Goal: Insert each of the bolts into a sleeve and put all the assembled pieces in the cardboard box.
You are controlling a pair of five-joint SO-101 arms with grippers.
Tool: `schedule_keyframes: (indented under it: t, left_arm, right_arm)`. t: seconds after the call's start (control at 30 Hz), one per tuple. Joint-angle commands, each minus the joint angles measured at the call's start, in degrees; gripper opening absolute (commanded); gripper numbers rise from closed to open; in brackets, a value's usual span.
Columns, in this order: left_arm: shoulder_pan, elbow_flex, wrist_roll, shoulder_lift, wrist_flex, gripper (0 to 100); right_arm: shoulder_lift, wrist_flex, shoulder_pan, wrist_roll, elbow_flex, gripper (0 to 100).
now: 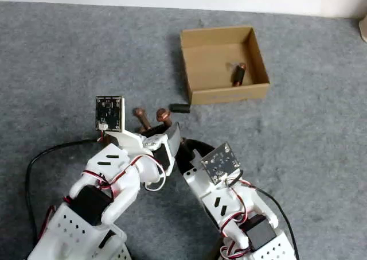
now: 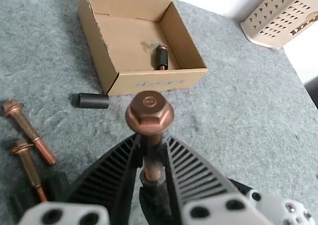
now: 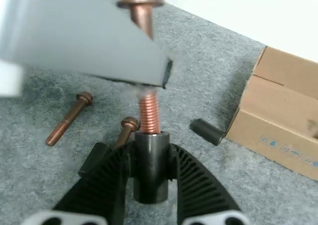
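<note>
1 assembled piece [image 1: 238,74] lies in the cardboard box [image 1: 229,93]; 1 sleeve [image 1: 180,108] lies just before its front wall, 2 bolts [image 2: 31,134] left of it.

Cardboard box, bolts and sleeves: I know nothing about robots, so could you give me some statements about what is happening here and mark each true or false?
1. The cardboard box already holds one assembled piece. True.
2. The left end effector grips a sleeve. False: it grips a bolt.
3. The right end effector holds a black sleeve at the bolt's threaded end. True.
4. A spare sleeve lies inside the box. False: the loose sleeve lies outside, beside the box's front wall.
</note>
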Motion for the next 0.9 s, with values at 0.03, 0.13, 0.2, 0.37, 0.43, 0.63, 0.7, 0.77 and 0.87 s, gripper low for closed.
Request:
schedule_keyframes:
  t: [0.03, 0.13, 0.2, 0.37, 0.43, 0.63, 0.7, 0.77, 0.87]
  left_arm:
    - [3.9, -0.6, -0.5, 3.1, -0.3, 1]
    - [4.3, -3.6, -0.4, 9.4, 0.3, 1]
    - [4.2, -5.8, -0.4, 12.5, 2.2, 1]
    - [4.1, -7.3, -0.4, 12.8, 3.3, 1]
    - [4.0, -7.3, -0.4, 12.0, 3.3, 1]
    - [0.0, -9.5, -0.4, 12.0, 4.2, 1]
    - [0.0, -10.3, -0.5, 12.0, 5.2, 1]
    - [0.0, -10.8, -0.5, 12.1, 5.2, 1]
    - [0.0, -11.2, -0.6, 12.1, 5.4, 1]
  right_arm:
    - [-0.5, -2.7, 2.1, 0.6, -2.8, 0.4]
    - [-0.5, -2.5, 2.9, 0.6, -2.8, 0.4]
    - [-0.5, -2.5, 3.2, 0.6, -2.9, 0.4]
    - [-0.5, -2.5, 3.1, 0.6, -3.0, 0.4]
    - [-0.5, -2.5, 3.0, 0.5, -3.0, 0.4]
    - [-0.5, -2.4, 2.9, 0.4, -3.0, 0.4]
    - [-0.5, -2.4, 2.9, 0.5, -3.0, 0.4]
    - [-0.5, -2.4, 2.9, 0.5, -3.0, 0.4]
    - [-0.5, -2.4, 2.9, 0.5, -2.9, 0.4]
